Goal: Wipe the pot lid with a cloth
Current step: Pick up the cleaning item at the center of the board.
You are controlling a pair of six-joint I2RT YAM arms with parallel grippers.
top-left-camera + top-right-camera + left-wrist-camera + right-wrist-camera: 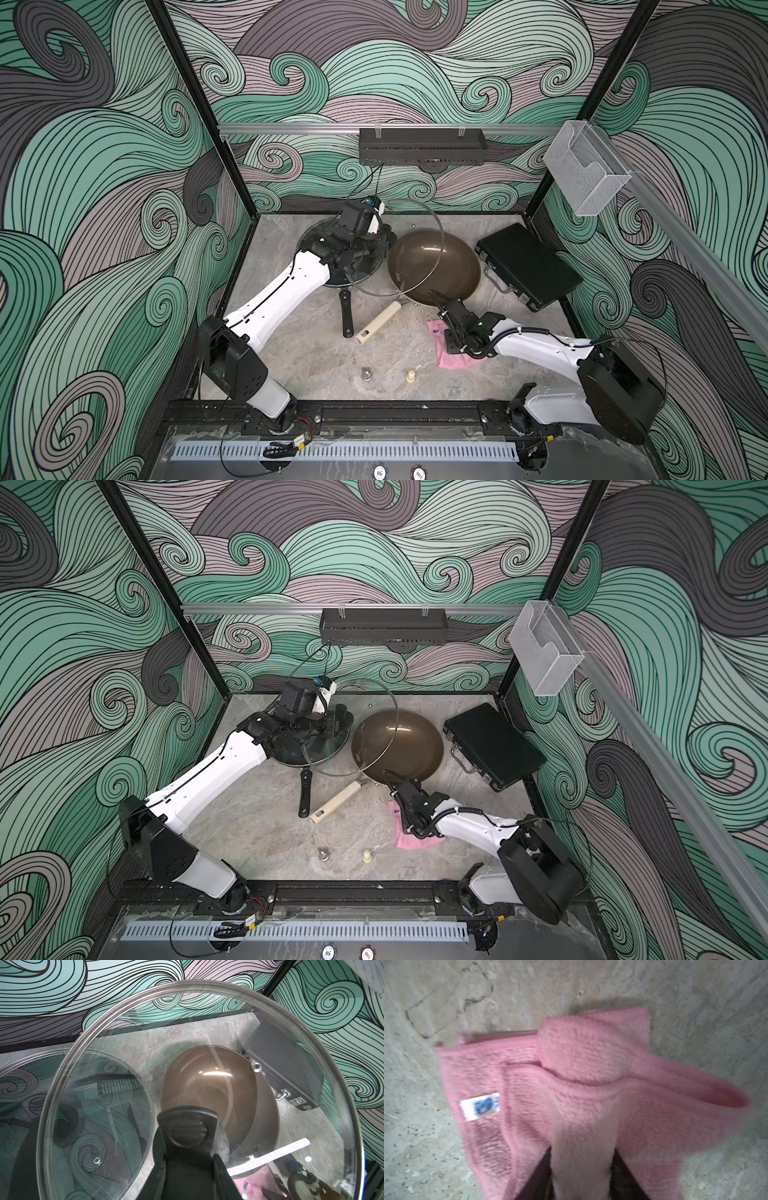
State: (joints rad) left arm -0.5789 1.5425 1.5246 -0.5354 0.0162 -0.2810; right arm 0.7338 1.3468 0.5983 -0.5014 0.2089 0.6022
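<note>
A round token (380, 472) at the tabletop's (299, 357) 6 o'clock edge reads "50"; its neighbour token (419, 473) reads "100". The cloth's white tag (480, 1106) bears a blue print too blurred to read.

The left arm (286, 291) stretches from 7 o'clock toward 12 o'clock. The left claw (193, 1126) is closed on the black handle of the pot lid (409, 232), holding the glass tilted above the brown pan (449, 270).

The right arm (536, 345) lies low from 5 o'clock, wrist bent downward. The right claw (581, 1167) pinches a raised fold of the pink cloth (455, 360), whose remainder rests on the tabletop at 4 o'clock, near the pan.
</note>
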